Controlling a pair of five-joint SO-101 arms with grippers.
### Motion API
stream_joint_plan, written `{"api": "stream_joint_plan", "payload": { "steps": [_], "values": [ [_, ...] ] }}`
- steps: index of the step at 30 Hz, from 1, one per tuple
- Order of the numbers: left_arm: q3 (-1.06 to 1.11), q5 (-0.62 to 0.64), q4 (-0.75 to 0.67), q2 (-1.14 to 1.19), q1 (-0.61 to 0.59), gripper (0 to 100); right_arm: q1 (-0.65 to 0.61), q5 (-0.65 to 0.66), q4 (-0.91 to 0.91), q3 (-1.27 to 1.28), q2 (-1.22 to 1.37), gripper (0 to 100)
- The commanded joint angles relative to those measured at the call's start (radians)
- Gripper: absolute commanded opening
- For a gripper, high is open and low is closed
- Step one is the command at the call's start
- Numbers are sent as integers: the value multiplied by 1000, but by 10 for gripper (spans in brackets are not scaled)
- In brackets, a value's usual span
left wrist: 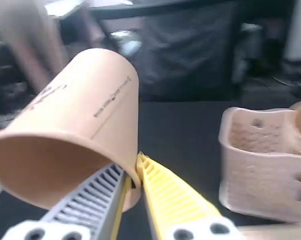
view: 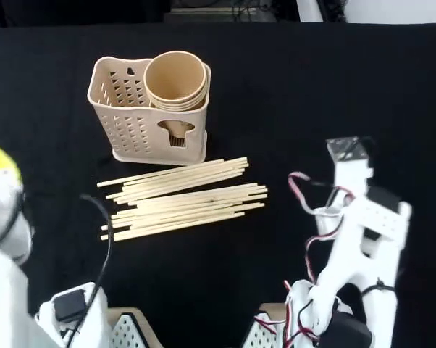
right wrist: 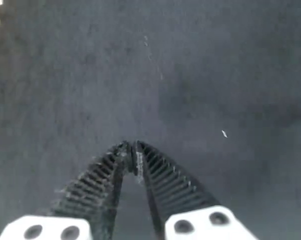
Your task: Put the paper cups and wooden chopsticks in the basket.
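Desk (view: 312, 87) black-topped, dim room (left wrist: 190, 45) beyond. Left hand (left wrist: 133, 173) clamps a paper cup (left wrist: 75, 125) by its rim, left of the basket (left wrist: 260, 160); chopsticks (view: 182, 197) lie near the basket. Right hand (right wrist: 133, 150) pinched closed, empty.

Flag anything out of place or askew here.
The wooden chopsticks lie loose on the table in a fanned, uneven pile beside the basket, not in it. The left gripper holds one paper cup tilted, pinched at its rim. Nothing looks spilled or damaged.
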Motion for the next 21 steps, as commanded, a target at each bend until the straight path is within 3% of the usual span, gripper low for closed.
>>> {"api": "stream_joint_plan", "payload": {
  "steps": [1,7,16,21],
  "values": [
    [-332,64,133,249,154,27,-86,-41,-183,85,-24,19],
    [-510,89,187,493,282,27,-132,-60,-299,163,-24,19],
    [-438,48,184,506,647,28,-132,-60,-302,183,-22,19],
    [-377,3,183,566,716,28,-132,-60,-302,185,-22,19]
  ]
}}
